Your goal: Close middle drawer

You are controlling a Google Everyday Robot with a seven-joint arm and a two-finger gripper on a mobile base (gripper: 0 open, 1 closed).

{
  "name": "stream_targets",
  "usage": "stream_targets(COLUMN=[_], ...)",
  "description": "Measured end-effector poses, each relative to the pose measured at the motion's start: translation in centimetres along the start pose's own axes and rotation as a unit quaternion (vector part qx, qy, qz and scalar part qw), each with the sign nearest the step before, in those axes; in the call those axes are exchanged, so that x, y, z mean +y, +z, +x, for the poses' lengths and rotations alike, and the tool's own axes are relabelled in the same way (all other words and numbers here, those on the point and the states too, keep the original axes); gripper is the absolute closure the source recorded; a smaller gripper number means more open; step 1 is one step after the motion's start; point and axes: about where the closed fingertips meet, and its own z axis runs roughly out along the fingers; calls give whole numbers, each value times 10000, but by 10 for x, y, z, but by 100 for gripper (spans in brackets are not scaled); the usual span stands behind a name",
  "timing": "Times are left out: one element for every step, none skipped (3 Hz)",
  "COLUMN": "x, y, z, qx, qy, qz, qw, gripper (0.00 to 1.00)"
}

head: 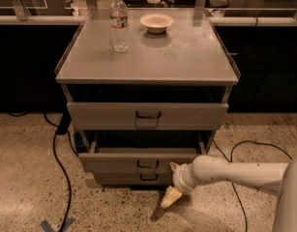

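Grey middle drawer (119,162) front touching upper of two spread fingers (174,167)

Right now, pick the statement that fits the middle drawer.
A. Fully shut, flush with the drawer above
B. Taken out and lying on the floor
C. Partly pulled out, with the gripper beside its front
C: the middle drawer has its front standing forward of the top drawer, with a dark gap showing above its tray. The gripper is low, at the right part of that front.
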Motion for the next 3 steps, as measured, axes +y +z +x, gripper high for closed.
stream_targets(x=[-29,-50,-72], y=[4,7,14], z=[-24,-39,-48], qx=[-68,-138,-187], qy=[70,227,508], qz=[227,368,464], qw=[9997,9990,9975], gripper=[0,0,0])
